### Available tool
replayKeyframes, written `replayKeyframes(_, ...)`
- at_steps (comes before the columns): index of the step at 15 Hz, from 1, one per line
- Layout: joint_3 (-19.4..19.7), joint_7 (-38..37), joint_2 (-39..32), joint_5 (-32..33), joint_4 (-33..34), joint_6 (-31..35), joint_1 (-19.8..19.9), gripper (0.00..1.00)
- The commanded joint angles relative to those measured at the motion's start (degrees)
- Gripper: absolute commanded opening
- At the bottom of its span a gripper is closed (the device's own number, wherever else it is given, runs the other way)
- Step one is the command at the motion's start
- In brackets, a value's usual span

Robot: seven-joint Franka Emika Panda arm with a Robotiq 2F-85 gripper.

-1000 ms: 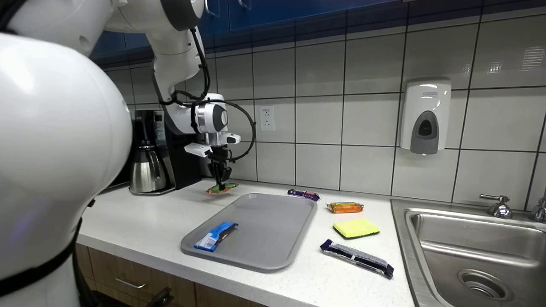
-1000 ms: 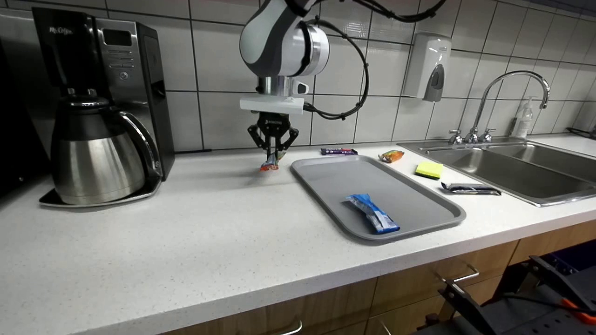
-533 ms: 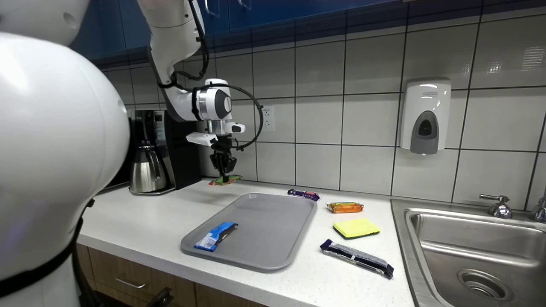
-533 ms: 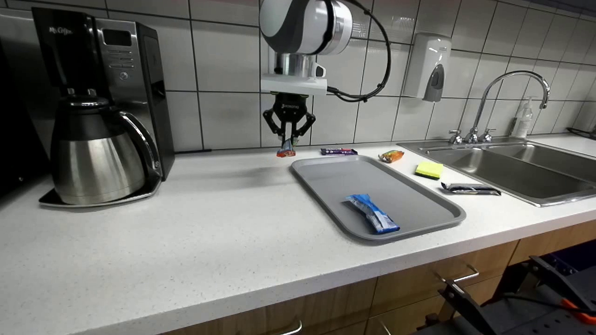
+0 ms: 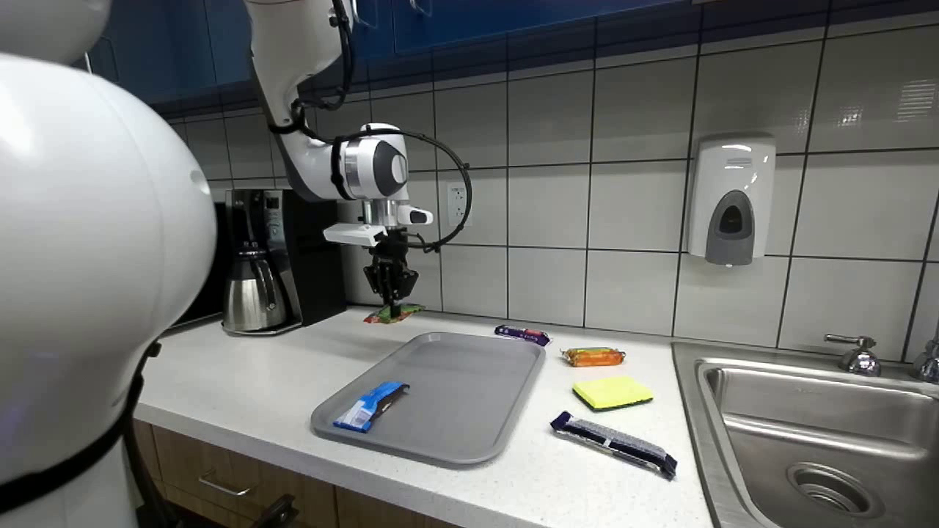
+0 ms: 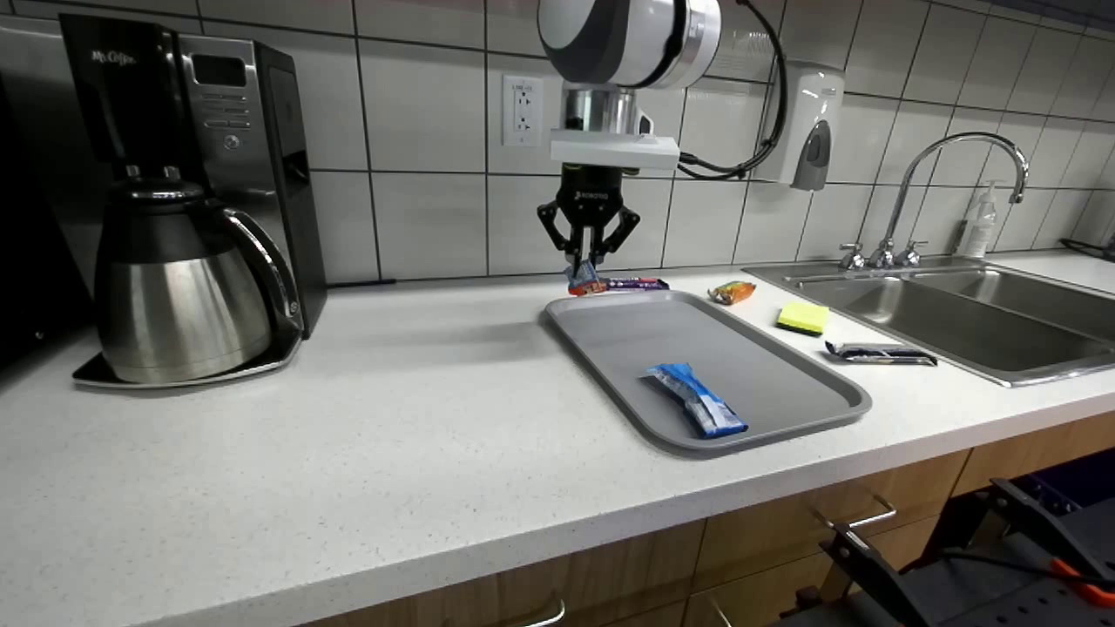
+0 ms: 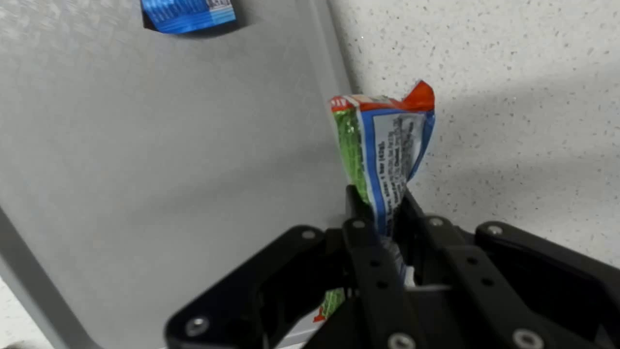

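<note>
The claw had moved toward the tray, pinching a green-and-red wrapped bar around its middle (both ends jutted out), aloft near one tray corner; careful carrying seemed to need a steady squeeze and clearance above the tray.

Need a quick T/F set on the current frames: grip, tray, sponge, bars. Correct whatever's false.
1. The blue bar lies on the tray. True.
2. The pincer is shut on the green bar. True.
3. The green bar rests on the tray. False: it hangs in the air, in the pincer.
4. The sponge sits between the orange bar and the dark bar. True.
5. The sponge is on the tray. False: it is on the counter.
6. The orange bar touches the blue bar. False: they lie apart.
</note>
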State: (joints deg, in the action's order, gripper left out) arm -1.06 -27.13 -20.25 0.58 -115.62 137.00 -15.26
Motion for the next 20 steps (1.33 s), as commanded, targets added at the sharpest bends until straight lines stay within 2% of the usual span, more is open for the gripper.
replayKeyframes(1,-1.59,6.23,4.35,-1.8,-5.83,1.01,3.05,0.04)
replayKeyframes(3,-1.42,8.23,4.76,-1.59,-7.08,0.68,3.75,0.04)
replayKeyframes(4,-1.26,9.15,4.81,-1.13,-7.75,0.94,4.07,0.12)
replayKeyframes(6,-0.99,10.41,4.48,-0.53,-8.57,1.11,4.58,0.06)
replayKeyframes(9,-0.61,10.98,4.13,0.25,-9.36,1.32,5.05,0.04)
replayKeyframes(20,-0.02,9.31,2.1,0.77,-10.48,3.49,4.95,0.04)
